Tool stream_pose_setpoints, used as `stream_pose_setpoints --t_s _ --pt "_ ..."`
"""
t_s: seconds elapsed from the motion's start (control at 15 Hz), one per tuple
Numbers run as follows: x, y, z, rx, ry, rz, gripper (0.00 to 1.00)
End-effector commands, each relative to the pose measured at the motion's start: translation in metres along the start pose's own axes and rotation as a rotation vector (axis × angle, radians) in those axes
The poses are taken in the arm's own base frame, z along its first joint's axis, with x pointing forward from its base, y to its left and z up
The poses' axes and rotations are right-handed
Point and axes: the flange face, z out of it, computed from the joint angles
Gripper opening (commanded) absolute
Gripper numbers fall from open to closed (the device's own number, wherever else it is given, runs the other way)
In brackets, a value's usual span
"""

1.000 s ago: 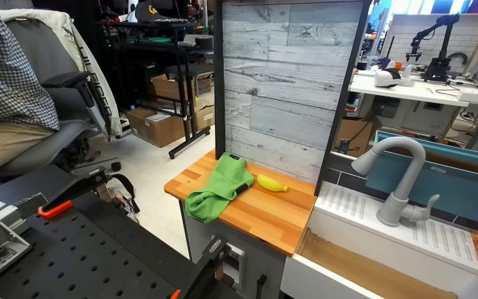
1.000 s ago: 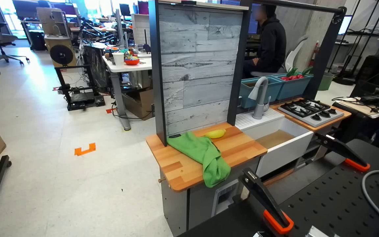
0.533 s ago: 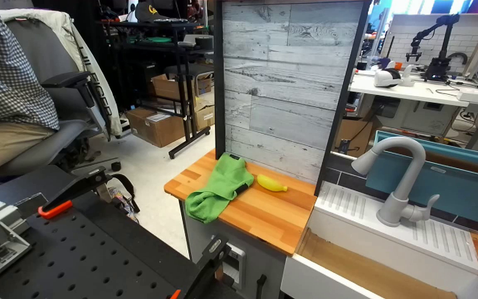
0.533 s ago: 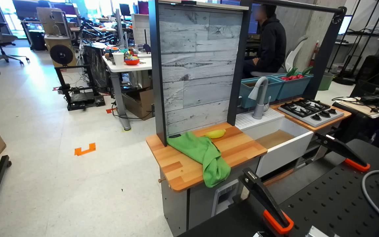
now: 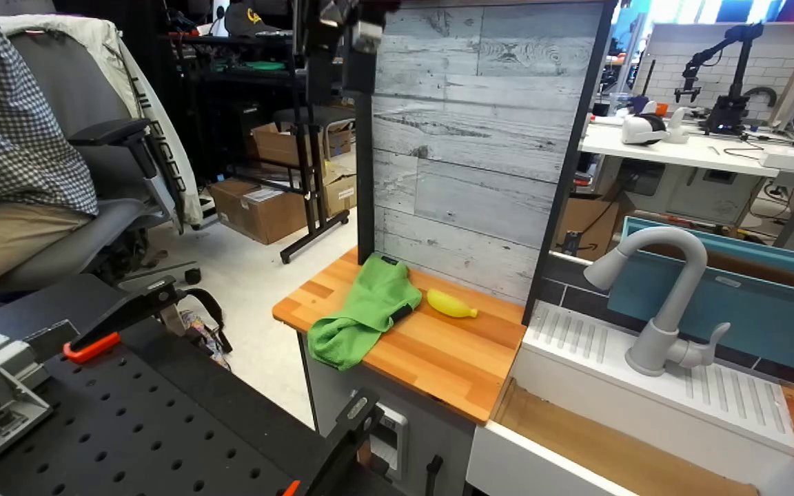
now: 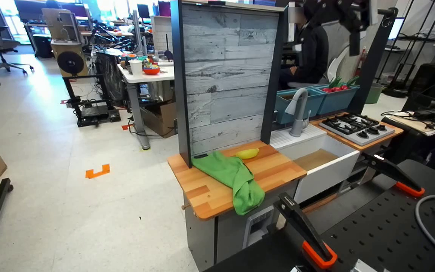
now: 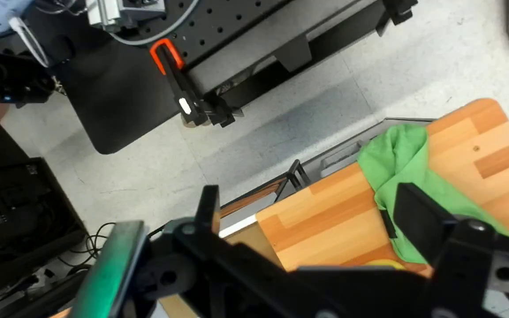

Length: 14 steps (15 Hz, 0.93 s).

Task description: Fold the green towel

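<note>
Beyond the claw, in an exterior view, rises the tall panel; well below the claw spreads the counter. What has just changed is the claw: it now shows near the top of both exterior views. I take that as the approach getting under way, with the folding itself not begun, since the claw is well apart from the cloth.

Held against the frames of half a second ago, that arrival is the only difference I find in the work area; neither showed any of the claw then. Its jaws stand wide apart with nothing between them, though with no earlier wrist picture I cannot tell whether they were so before.

Below the claw, the towel lies rumpled across the counter, one end by the foot of the panel, the other drooping over the front edge, its shape and place the same as before. The next move probably calls for coming down on a loose end; tugging the drooping one could drag the towel off.

Smallest, and also below the claw, the banana sits just beside the towel, unmoved.
</note>
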Motion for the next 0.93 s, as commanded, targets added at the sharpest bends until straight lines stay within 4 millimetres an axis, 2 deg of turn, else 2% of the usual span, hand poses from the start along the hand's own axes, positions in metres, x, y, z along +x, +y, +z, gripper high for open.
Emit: stream_pose_setpoints --t_s 0.0,0.4,0.87 --pt "0.039 -0.021 0.027 0.027 0.036 0.061 1.00" --pt "0.078 -0.036 0.096 0.094 0.100 0.090 1.00" --pt "0.093 -0.057 0.177 0.124 0.086 0.032 1.00"
